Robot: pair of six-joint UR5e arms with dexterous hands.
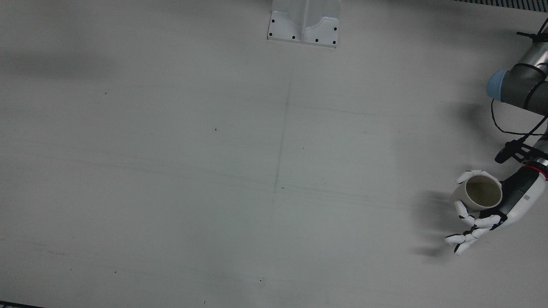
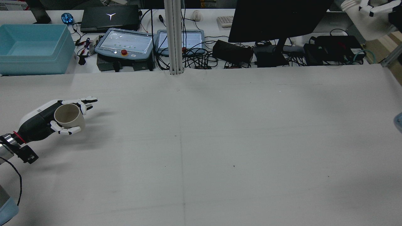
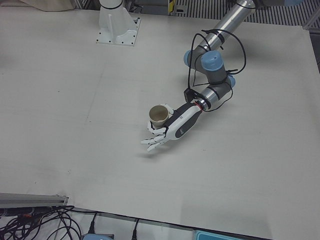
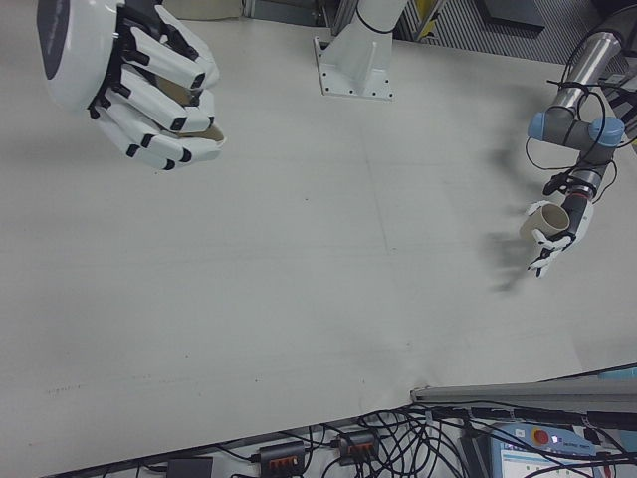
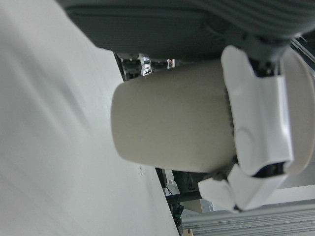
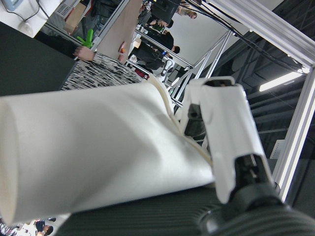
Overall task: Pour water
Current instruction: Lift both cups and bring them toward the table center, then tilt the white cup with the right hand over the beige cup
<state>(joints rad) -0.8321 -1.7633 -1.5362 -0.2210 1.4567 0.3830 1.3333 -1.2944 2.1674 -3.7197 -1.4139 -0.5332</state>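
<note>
White tabletop, bare in the middle. Lower right in the front view, your left hand (image 1: 505,205) grips an upright cup (image 1: 481,192), ready to receive. Top left in the right-front view, your right hand (image 4: 134,75) holds a second cup (image 6: 93,157).

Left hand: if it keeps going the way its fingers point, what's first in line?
Nothing visible: the left hand, holding the cup, points along bare table towards the operators' edge. Depth unclear.

A blue bin (image 2: 34,47), laptop (image 2: 110,18), monitor (image 2: 276,18) and what look like two tablets (image 2: 125,40) sit beyond the table (image 2: 220,141).
</note>
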